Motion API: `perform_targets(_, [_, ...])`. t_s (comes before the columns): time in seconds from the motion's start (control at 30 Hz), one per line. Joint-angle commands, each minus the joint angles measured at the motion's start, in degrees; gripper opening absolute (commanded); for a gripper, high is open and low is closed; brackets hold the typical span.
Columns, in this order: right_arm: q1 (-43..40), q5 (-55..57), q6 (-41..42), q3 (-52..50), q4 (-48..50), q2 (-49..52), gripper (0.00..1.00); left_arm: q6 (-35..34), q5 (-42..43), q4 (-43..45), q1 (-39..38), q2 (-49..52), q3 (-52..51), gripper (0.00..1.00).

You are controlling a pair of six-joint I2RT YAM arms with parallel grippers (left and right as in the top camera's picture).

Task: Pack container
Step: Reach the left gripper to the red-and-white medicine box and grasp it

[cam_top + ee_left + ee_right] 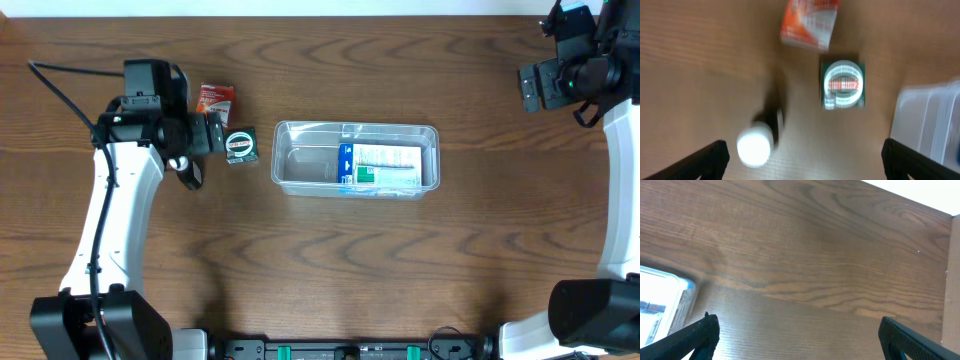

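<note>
The clear plastic container (305,160) sits mid-table and holds a blue, white and green box (380,167). Its edge shows at the right of the left wrist view (932,125) and at the left of the right wrist view (662,302). My left gripper (215,135) is open and empty above the table, left of the container. Under it lie a small green box (240,147) (842,84), an orange-red box (215,97) (807,22) and a dark bottle with a white cap (190,172) (755,145). My right gripper (540,85) is open and empty at the far right.
The wooden table runs to a pale back edge (920,200). The left arm's white link (110,220) lies along the table's left side. A black cable (60,85) trails from it at the far left.
</note>
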Motion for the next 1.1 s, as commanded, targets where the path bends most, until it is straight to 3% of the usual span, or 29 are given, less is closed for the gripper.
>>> perform_targets(0.0, [-0.2,0.0,0.9,0.0,0.0,-0.1,0.99,3.6,-0.6,4.7,0.3,0.1,0.8,0.98])
perform_targets(0.13, [-0.2,0.0,0.9,0.0,0.0,-0.1,0.99,3.6,-0.6,8.5,0.8,2.8,1.8,0.98])
perform_targets(0.43, [-0.2,0.0,0.9,0.0,0.0,-0.1,0.99,8.3,-0.6,-3.5,0.8,20.2,20.8,0.98])
perform_targets(0.63, [-0.2,0.0,0.9,0.0,0.0,-0.1,0.99,10.0,-0.6,-6.4,0.8,28.8,31.3,0.98])
perform_targets(1.07, [-0.2,0.0,0.9,0.0,0.0,-0.1,0.99,11.0,-0.6,-5.5,0.6,38.2,34.0,0.98])
